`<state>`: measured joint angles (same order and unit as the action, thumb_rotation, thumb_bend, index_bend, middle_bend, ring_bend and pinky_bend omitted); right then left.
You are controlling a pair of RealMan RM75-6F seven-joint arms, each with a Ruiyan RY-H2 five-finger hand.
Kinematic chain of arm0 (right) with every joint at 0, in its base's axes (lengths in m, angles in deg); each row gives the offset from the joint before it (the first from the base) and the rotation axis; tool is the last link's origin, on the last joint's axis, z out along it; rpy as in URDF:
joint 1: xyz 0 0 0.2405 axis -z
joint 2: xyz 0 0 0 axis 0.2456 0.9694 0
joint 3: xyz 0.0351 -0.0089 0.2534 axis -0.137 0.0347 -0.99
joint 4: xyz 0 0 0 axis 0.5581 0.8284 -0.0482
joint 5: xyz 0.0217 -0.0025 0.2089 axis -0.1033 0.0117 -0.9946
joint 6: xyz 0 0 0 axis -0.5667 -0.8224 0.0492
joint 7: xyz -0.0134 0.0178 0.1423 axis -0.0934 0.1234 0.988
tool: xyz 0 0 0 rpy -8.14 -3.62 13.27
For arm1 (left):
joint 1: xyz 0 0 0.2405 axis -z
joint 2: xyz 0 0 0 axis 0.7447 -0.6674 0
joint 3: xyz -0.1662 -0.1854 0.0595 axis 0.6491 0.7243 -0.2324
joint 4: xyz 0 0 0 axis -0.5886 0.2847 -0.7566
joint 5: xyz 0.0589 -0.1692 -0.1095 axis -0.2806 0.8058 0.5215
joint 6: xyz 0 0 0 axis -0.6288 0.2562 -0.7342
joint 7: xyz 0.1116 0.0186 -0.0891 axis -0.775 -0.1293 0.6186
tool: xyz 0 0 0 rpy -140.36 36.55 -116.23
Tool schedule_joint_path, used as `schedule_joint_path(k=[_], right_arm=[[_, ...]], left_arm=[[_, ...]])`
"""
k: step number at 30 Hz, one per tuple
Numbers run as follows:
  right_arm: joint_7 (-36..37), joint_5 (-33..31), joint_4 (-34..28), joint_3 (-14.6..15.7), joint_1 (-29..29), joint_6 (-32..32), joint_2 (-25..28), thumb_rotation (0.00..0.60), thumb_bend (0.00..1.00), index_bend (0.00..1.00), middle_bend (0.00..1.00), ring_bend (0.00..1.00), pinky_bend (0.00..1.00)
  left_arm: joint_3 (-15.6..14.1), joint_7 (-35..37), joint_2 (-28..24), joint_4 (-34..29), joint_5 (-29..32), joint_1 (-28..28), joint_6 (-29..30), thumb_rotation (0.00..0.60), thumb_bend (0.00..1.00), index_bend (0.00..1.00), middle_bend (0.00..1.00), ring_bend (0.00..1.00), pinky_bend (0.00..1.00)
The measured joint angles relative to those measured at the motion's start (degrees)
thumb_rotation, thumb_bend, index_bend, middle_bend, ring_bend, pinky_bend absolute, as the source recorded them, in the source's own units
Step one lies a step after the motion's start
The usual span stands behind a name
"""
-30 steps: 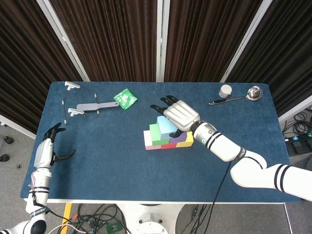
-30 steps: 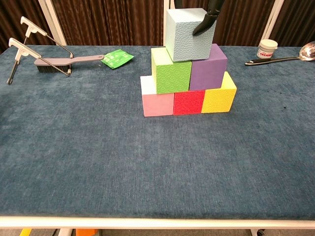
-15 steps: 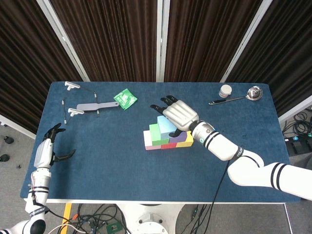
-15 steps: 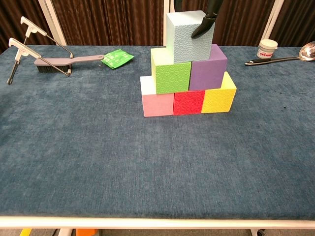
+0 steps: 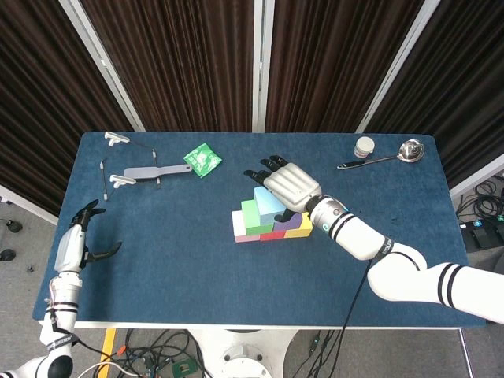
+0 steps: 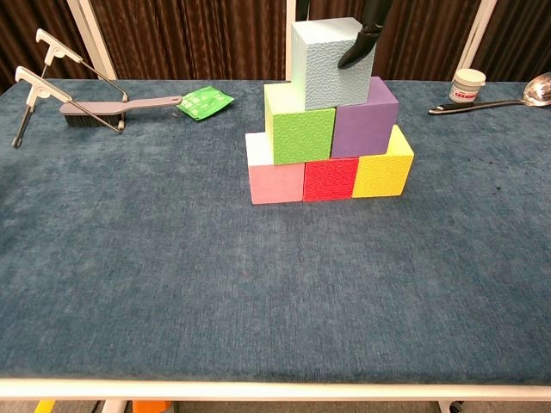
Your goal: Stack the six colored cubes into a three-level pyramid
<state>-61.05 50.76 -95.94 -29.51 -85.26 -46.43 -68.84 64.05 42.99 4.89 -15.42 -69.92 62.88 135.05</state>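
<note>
A three-level stack stands mid-table. The pink cube [image 6: 275, 181], red cube [image 6: 330, 178] and yellow cube [image 6: 383, 172] form the bottom row. The green cube [image 6: 300, 133] and purple cube [image 6: 366, 116] sit on them. The light blue cube [image 6: 331, 60] [image 5: 269, 206] tops the stack. My right hand [image 5: 291, 183] lies over that top cube, its fingers reaching past the far side. Its thumb [image 6: 359, 47] presses the near face. My left hand [image 5: 75, 240] hangs above the table near its left edge, fingers apart, holding nothing.
A grey brush with a wire stand [image 6: 95, 107] lies at the far left, beside a green packet [image 6: 205, 101]. A small white jar [image 6: 467, 86] and a metal ladle [image 6: 516, 95] sit at the far right. The blue tabletop [image 6: 258, 292] spreads in front of the stack.
The light blue cube has sunk slightly and straightened on the green and purple cubes. The thumb has stayed on its near face. The left hand has barely moved.
</note>
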Motion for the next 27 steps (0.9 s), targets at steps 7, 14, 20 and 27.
schedule_joint_path(k=[7, 14, 20, 27], right_arm=[[0.45, -0.12, -0.81, -0.02, 0.16, -0.38, 0.81, 0.6, 0.02, 0.0, 0.07, 0.0, 0.0], [1.0, -0.46, -3.36, -0.34, 1.18, -1.84, 3.83, 0.6, 0.0, 0.0, 0.02, 0.0, 0.0], [1.85, -2.63, -7.99, -0.34, 4.19, -5.15, 10.71, 0.6, 0.0, 0.0, 0.0, 0.0, 0.0], [1.71, -3.3, -14.84, 1.66, 13.4, -18.79, 16.65, 0.6, 0.0, 0.0, 0.0, 0.0, 0.0]], left_arm=[[0.03, 0.35, -0.01, 0.07, -0.19, 0.08, -0.24, 0.6, 0.18, 0.07, 0.18, 0.01, 0.0], [0.06, 0.11, -0.28, -0.1, -0.32, 0.13, -0.23, 0.6, 0.18, 0.07, 0.18, 0.01, 0.0], [0.42, -0.28, -0.78, 0.07, -0.64, -0.06, 0.91, 0.6, 0.18, 0.07, 0.18, 0.01, 0.0], [0.06, -2.32, -0.21, 3.68, -3.37, -0.07, 3.53, 0.6, 0.17, 0.08, 0.14, 0.01, 0.0]])
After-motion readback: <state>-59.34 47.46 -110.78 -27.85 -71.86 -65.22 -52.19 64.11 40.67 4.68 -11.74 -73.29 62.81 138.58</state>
